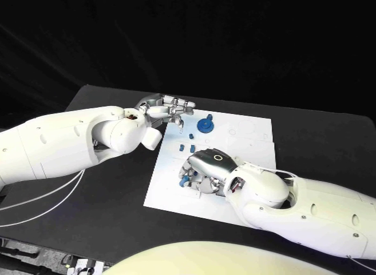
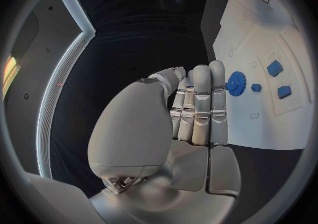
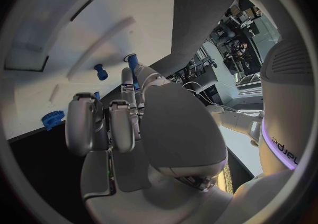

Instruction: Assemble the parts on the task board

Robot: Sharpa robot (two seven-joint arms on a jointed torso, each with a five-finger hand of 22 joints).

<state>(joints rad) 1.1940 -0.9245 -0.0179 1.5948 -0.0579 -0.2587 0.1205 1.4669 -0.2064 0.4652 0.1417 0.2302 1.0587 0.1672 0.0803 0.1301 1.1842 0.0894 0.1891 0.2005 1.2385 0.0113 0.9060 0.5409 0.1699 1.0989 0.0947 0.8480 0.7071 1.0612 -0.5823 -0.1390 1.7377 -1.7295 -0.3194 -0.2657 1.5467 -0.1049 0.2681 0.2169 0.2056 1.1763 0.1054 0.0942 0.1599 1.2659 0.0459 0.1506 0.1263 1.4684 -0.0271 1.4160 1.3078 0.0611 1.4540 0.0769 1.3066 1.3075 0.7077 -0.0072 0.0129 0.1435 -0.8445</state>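
Just beyond the left hand's (image 1: pixel 159 112) fingertips (image 2: pixel 215 70), a round blue toothed part (image 1: pixel 206 125) stands on the task board (image 1: pixel 245 129), a flat matte white plate with shallow recesses. That hand's smooth silver fingers lie straight and close together, grasping nothing. Near them sit small blocky blue parts (image 2: pixel 275 68). Under the right hand's (image 1: pixel 211 166) curled fingers (image 3: pixel 119 123), a slim blue peg (image 3: pixel 132 65) pokes out; whether they grip it I cannot tell. Another blue peg (image 3: pixel 100 71) stands just past them.
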